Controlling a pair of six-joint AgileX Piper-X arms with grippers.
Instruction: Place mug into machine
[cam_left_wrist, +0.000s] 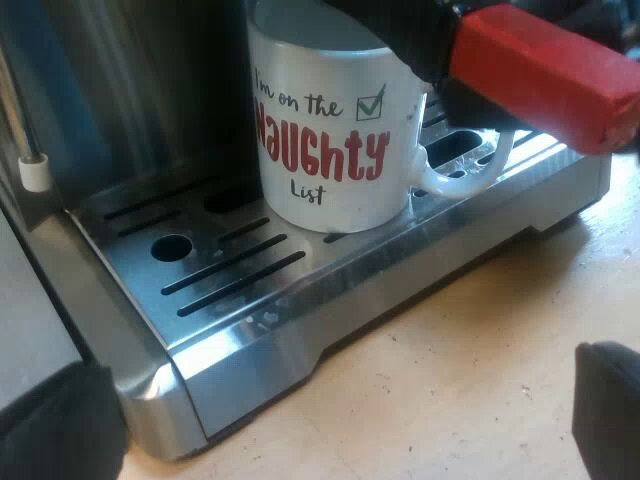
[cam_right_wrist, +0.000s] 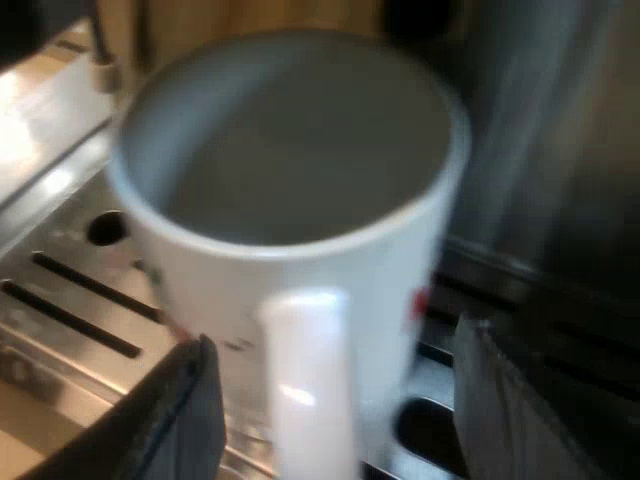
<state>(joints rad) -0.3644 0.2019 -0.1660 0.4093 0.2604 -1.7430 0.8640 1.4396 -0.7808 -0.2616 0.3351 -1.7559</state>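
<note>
A white mug (cam_left_wrist: 325, 140) with red "Naughty List" lettering stands upright on the espresso machine's slotted metal drip tray (cam_left_wrist: 230, 270). Its handle (cam_left_wrist: 470, 170) points away from the machine. Just above that handle is the red end of the holder's handle (cam_left_wrist: 545, 75). My left gripper (cam_left_wrist: 335, 420) is open, off the tray's front edge over the wooden table, with nothing between its fingers. My right gripper (cam_right_wrist: 330, 345) is open close to the mug (cam_right_wrist: 300, 150). Its fingers (cam_right_wrist: 185, 410) stand on either side of the mug's handle (cam_right_wrist: 305, 380) without touching it. The mug looks empty inside.
The machine's steel front (cam_left_wrist: 120, 90) rises behind the mug. A thin steam wand with a white tip (cam_left_wrist: 33, 172) hangs beside the tray. The light wooden table (cam_left_wrist: 430, 400) lies in front of the tray.
</note>
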